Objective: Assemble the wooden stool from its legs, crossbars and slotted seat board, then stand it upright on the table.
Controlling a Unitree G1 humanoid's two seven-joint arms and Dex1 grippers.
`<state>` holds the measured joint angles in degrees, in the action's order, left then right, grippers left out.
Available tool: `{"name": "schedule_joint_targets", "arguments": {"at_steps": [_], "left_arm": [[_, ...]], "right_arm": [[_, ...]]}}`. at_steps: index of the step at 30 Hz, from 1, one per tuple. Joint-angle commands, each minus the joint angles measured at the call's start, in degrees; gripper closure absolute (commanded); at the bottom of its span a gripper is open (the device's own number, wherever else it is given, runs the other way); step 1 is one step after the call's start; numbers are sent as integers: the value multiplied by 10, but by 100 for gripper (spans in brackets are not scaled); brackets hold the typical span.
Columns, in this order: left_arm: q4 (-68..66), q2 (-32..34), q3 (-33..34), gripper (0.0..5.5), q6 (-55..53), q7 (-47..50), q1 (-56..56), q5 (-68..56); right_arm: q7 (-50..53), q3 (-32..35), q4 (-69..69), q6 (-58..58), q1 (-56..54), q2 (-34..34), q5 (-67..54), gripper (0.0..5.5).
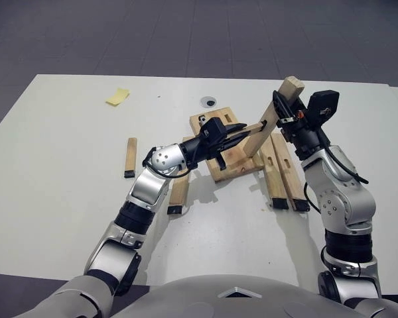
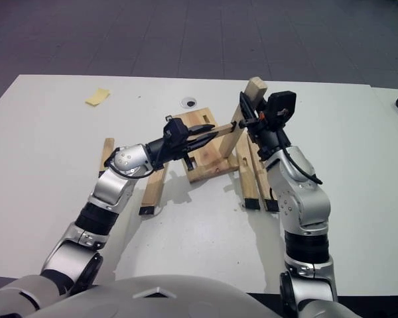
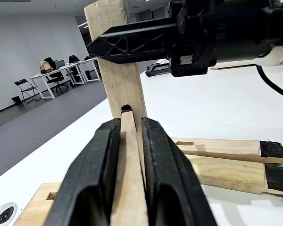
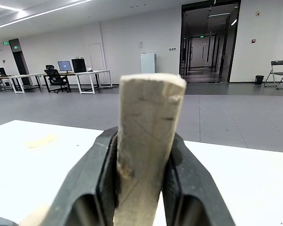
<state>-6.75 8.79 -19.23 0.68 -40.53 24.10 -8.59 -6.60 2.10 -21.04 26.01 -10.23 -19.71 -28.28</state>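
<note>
My right gripper (image 1: 283, 109) is shut on a wooden leg (image 1: 278, 106) and holds it tilted upright above the table, its lower end by the slotted seat board (image 1: 233, 162). That board lies flat at the table's middle. My left gripper (image 1: 241, 132) is shut on a thin crossbar (image 1: 253, 127), held level. In the left wrist view the crossbar (image 3: 128, 188) meets the slot in the leg (image 3: 119, 66), with the right gripper's finger (image 3: 141, 37) clamped just above. The right wrist view has the leg (image 4: 148, 122) standing between its dark fingers (image 4: 92, 174).
Two more legs (image 1: 283, 173) lie side by side right of the seat board. One short piece (image 1: 131, 157) lies at the left, a longer leg under my left forearm. A yellow note (image 1: 117, 97) and a round table grommet (image 1: 208, 101) are farther back.
</note>
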Motion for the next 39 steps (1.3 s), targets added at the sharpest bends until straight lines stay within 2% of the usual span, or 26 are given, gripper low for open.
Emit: {"name": "schedule_joint_targets", "arguments": {"at_steps": [1,18,25,28,34,39], "left_arm": [[-42,-33,8,491,6,28,60,21],[-124,-92,-3,491,41,57,110,41],[-134,-104,-9,491,48,55,112,46],[-136,-107,-16,491,50,49,107,49],[-142,-111,-16,491,49,50,105,56],[-149,-113,-8,492,50,55,110,65]], "right_arm": [[-74,-126,21,135,82,-52,18,445],[-144,-232,-31,158,82,-119,-33,442],[-100,-198,2,153,71,-86,-49,442],[-87,-188,23,147,67,-72,-41,361],[-87,-173,29,146,67,-50,-29,273],[-111,-120,12,126,68,-29,-43,194]]}}
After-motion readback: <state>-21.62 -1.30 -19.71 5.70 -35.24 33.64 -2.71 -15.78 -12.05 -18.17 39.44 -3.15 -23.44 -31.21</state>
